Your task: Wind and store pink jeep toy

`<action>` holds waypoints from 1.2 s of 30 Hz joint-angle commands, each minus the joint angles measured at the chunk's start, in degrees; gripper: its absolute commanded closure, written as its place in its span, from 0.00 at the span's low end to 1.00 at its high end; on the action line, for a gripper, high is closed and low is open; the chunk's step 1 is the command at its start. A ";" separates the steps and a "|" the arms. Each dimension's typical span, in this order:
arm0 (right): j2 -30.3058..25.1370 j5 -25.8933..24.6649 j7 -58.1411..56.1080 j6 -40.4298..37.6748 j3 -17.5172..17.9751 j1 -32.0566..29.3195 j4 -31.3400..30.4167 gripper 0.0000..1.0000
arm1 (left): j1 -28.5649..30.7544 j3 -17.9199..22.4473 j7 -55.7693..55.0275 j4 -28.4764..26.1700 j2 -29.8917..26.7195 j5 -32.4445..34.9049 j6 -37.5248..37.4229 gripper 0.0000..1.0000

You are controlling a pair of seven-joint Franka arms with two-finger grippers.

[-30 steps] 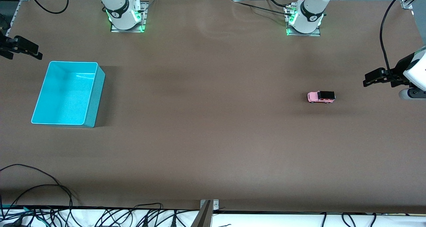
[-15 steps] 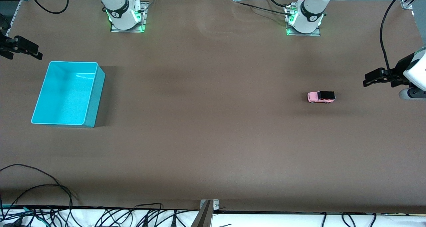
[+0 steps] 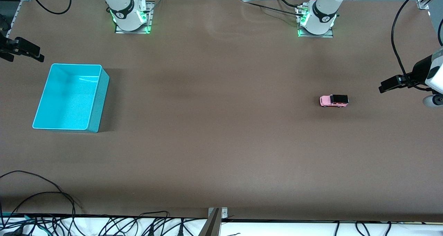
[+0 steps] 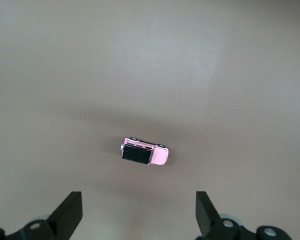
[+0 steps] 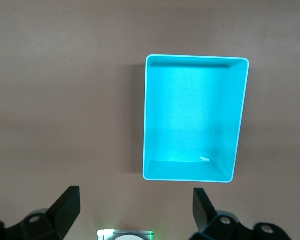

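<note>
Resting on its wheels on the brown desk toward the left arm's end, the pink jeep toy was seen untouched, well apart from the turquoise bin at the right arm's end. The left gripper was held above the desk near the toy, fingers released and spread wide. The right gripper was held above the desk by the bin, fingers likewise released.

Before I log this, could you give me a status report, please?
Both grippers open, left gripper and right gripper empty. Pink jeep toy on table. Nothing blocking it.
</note>
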 commanded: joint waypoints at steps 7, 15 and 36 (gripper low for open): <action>0.69 -0.02 -0.80 -1.43 0.09 -0.05 1.85 0.00 | -0.28 -0.33 -28.32 -0.69 0.85 1.32 -0.50 0.00; 0.69 -0.02 -0.80 -1.43 0.18 0.13 1.85 0.00 | 0.07 -0.33 -43.88 -2.62 1.90 1.32 -0.41 0.00; 0.69 -0.02 -0.80 -1.43 0.18 0.04 1.85 0.00 | 2.71 -0.33 -68.06 -23.27 -0.82 1.32 16.98 0.00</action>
